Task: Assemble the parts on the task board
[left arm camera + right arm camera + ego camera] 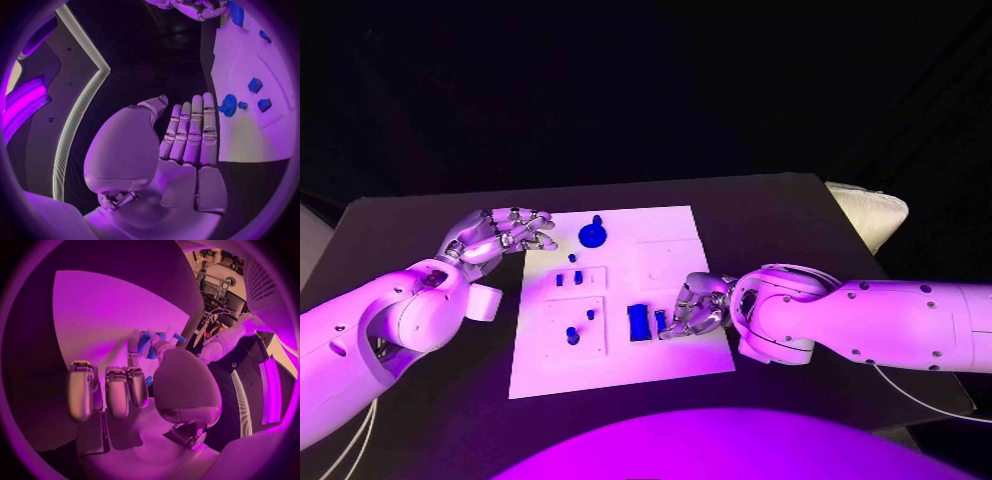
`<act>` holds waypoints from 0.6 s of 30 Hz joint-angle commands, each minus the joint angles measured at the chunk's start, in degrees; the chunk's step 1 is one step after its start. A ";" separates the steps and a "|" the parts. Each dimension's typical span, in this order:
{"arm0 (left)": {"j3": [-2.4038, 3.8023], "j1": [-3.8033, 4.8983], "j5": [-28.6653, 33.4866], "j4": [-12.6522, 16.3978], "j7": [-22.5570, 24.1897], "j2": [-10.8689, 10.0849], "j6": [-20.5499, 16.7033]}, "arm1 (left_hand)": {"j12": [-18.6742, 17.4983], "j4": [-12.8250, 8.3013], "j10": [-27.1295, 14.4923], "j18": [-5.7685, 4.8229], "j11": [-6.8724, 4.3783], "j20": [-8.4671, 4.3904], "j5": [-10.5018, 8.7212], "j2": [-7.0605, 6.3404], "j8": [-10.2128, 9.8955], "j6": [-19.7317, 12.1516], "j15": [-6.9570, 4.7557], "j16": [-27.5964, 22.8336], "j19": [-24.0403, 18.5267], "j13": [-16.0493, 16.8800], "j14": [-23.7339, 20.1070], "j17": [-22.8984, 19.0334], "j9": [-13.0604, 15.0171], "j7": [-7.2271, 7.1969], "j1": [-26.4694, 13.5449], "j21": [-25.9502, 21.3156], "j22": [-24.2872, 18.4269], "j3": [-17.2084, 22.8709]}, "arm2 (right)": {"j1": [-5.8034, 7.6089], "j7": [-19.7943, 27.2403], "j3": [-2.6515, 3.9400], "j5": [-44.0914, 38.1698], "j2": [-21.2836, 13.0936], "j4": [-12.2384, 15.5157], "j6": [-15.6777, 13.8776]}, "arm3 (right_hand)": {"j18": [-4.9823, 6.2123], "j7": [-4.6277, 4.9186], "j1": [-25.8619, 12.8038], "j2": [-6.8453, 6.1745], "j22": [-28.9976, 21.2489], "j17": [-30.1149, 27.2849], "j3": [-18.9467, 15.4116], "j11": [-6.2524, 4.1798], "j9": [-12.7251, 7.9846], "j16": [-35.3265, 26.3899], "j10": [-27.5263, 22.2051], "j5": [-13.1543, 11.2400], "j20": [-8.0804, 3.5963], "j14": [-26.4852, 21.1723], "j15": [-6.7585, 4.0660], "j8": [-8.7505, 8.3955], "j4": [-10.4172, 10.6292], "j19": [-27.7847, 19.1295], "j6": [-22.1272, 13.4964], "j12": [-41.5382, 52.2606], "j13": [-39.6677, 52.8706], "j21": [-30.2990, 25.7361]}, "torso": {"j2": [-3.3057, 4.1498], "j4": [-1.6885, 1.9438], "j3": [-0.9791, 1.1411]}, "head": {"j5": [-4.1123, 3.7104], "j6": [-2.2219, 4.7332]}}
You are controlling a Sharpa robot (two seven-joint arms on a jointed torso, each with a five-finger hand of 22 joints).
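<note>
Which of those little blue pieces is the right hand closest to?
The tall blue block on the task board, beside the right hand. The round blue piece lies far off, near the left hand.

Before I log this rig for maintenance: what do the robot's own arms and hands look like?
Both arms are white, smooth, rounded shells with bulbous joints and small dark screw dots. The left hand and right hand are silver metal, with segmented fingers. Thin pale cables hang beside each arm, near the table edge.

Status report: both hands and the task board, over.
Left hand open, fingers at the task board far left corner, near the round blue part. Right hand at the board's right edge, beside the upright blue part; grip unclear. Nothing in the way.
</note>
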 commanded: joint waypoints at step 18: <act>0.02 0.01 -0.16 0.29 0.29 -0.02 0.88 | 0.27 -0.07 -0.35 -0.28 -0.14 0.40 0.09 0.23 0.25 -0.37 0.01 0.14 0.15 0.01 -0.38 0.10 -0.06 0.15 0.26 -0.33 -0.08 -0.02 | -0.33 0.05 0.01 -1.08 1.19 -1.53 0.59 | -0.65 0.13 1.85 1.29 13.06 15.10 0.36 -0.47 -0.41 0.24 5.15 -0.73 -0.31 6.08 -0.31 0.44 -0.05 4.87 0.02 0.41 14.05 0.66 | 0.08 0.10 -0.04 | 0.18 0.00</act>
